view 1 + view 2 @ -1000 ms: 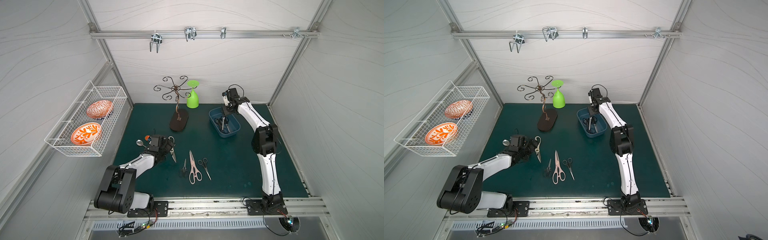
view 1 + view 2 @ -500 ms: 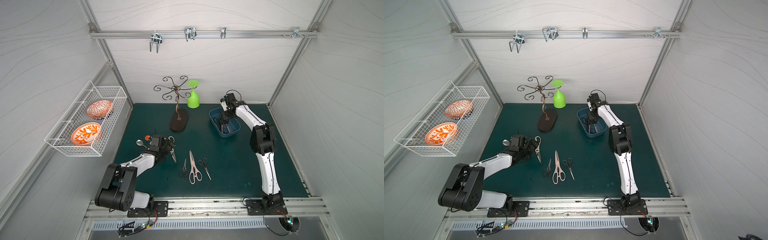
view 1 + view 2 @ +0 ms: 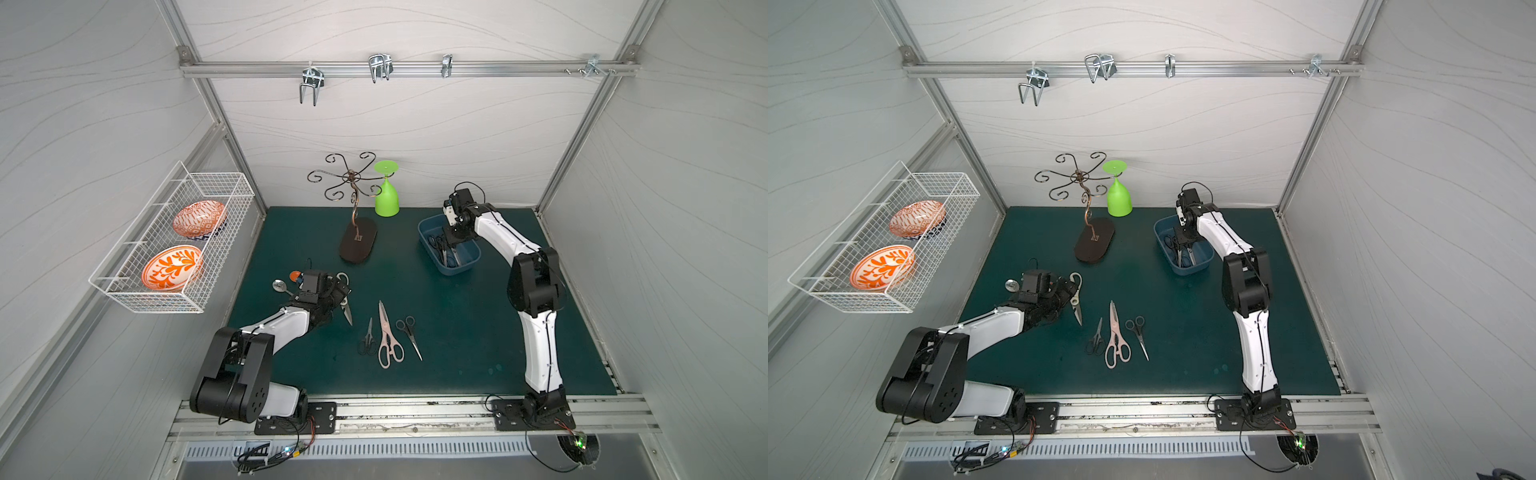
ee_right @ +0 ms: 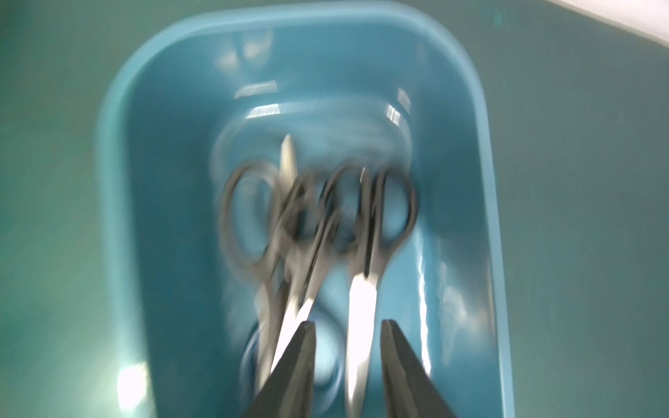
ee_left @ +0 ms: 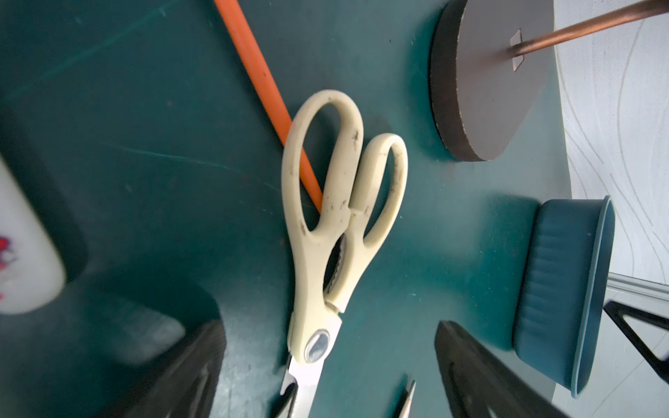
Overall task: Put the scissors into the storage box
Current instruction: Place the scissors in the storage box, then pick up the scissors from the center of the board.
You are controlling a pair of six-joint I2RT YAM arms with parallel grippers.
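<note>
Four pairs of scissors lie on the dark green mat outside the storage box. The cream-handled shears lie with the long axis roughly front to back, handle loops toward the back wall, blade tip toward the front rail; one loop rests over an orange rod. The pink-handled shears point the opposite way, tip toward the back wall, flanked by a small black-handled pair (tip rearward) and a slim black-handled pair (tip forward and right). Several further pairs lie inside the box along its length, blurred in the right wrist view, most blades toward the gripper. Left arm: stretched low over the mat, forearm near horizontal; the left gripper stands wide, one finger on each side of the cream shears' pivot, not touching. Right arm: elbow raised, wrist bent down over the box; the right gripper points into it, jaws narrowly parted, a blade between them without visible contact
</note>
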